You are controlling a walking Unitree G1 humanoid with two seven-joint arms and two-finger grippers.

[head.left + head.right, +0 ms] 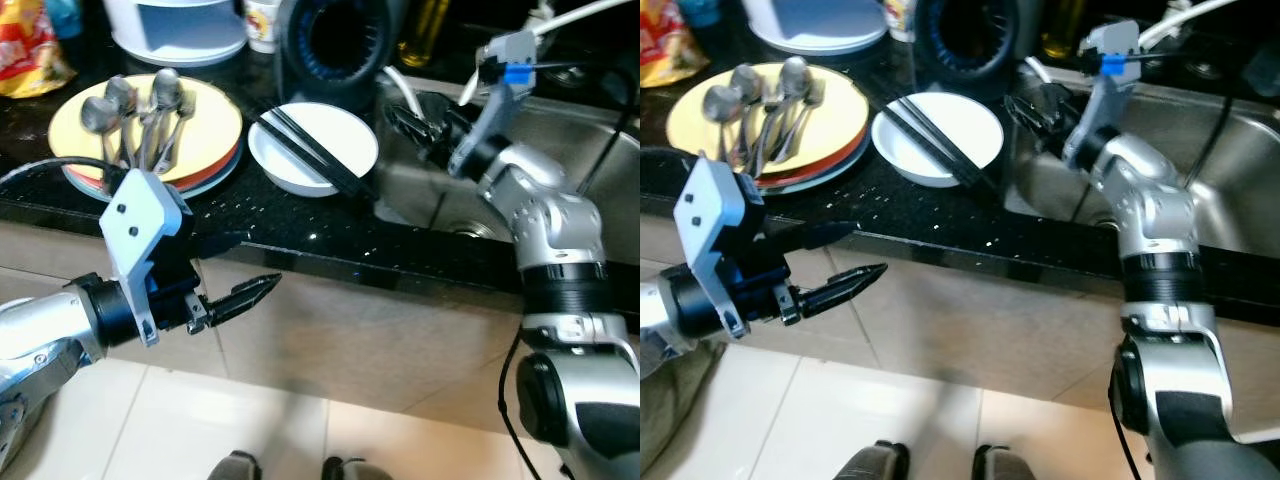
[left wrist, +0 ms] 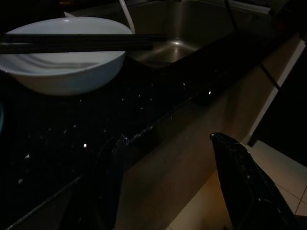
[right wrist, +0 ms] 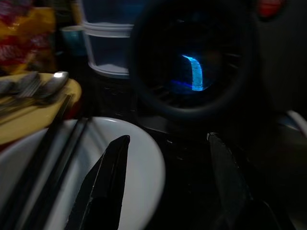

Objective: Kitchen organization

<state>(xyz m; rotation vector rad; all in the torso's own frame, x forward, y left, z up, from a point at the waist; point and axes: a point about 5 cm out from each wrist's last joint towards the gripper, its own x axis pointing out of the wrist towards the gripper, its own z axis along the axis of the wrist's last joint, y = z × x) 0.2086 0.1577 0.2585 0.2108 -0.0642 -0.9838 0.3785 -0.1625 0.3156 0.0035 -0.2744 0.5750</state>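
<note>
The two eye views look down from the robot's head at the front edge of the black bench (image 1: 330, 240), with the floor below. They sit side by side, so both show almost the same things. The left wrist view sits low by the bench's front edge and looks along it, close to the white bowl (image 2: 62, 67). The right wrist view is very close to that bowl (image 3: 139, 167) too, facing the back of the bench.

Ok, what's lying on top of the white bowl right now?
A pair of black chopsticks lies across the white bowl rim to rim. They cover a strip of the inside; the rest looks empty.
</note>
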